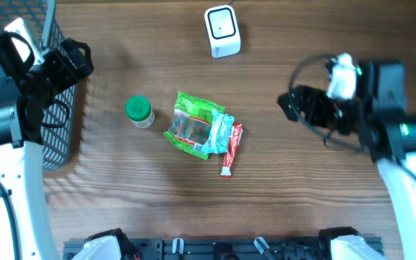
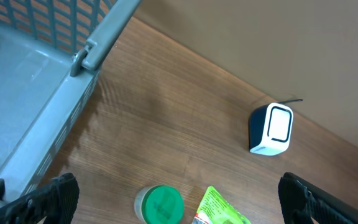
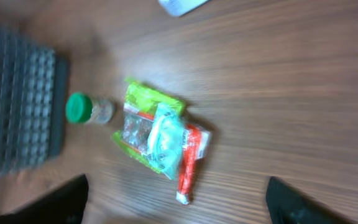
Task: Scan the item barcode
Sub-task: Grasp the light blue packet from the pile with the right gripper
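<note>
left gripper (image 2: 176, 194) spread wide, right gripper (image 3: 176, 193) parted

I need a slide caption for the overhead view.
Snack packets, a green-lidded jar and a white scanner on a wooden table.

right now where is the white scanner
In the overhead view the white scanner stands at the far edge of the table, roughly central, beyond the green packets and apart from them.
</note>
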### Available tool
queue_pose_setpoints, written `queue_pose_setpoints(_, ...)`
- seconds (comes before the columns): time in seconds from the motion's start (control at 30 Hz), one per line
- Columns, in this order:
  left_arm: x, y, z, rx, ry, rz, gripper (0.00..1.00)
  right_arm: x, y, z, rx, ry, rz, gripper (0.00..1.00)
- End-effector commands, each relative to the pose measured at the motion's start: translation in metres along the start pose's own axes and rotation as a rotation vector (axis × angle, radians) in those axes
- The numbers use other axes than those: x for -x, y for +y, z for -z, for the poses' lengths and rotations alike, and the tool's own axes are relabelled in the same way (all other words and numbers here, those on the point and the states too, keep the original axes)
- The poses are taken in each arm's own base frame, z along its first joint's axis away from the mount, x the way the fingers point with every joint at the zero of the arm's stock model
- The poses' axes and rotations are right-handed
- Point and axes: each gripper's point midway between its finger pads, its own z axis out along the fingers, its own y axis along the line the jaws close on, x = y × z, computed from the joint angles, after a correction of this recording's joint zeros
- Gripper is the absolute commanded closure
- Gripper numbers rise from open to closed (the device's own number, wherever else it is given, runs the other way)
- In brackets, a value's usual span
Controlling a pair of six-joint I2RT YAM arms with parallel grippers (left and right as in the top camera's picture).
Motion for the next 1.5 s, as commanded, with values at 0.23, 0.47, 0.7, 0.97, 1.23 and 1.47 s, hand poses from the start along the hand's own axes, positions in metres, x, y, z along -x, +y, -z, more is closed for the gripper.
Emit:
queue_pose_setpoints(0.23,0.003,-0.001,0.001,-0.008,-0.006,0.003,0.0,-0.069,0.027,-0.134,0.081,0.461,0.17,0.27)
queue_pose_setpoints(0.47,0.003,-0.001,0.001,-0.008,-0.006,0.003,0.0,-0.079,0.0,-0.198,-0.008,0.506,0.169,0.23)
queue_pose_setpoints(0.7,0.003,-0.001,0.001,-0.008,-0.006,0.003,0.0,-0.078,0.007,-0.22,0.024,0.479,0.201,0.25)
queue_pose_setpoints(0.97,0.003,-0.001,0.001,-0.008,-0.006,0.003,0.0,-0.087,0.005,-0.228,-0.011,0.472,0.244,0.33)
queue_pose_setpoints(1.23,0.003,-0.001,0.001,-0.008,-0.006,0.003,0.0,-0.082,0.013,-0.228,0.057,0.422,0.261,0.96)
queue_pose_setpoints(1.47,0.003,-0.001,0.001,-0.008,-0.006,0.003,0.0,-0.059,0.109,-0.124,0.524,0.34,0.408,0.96)
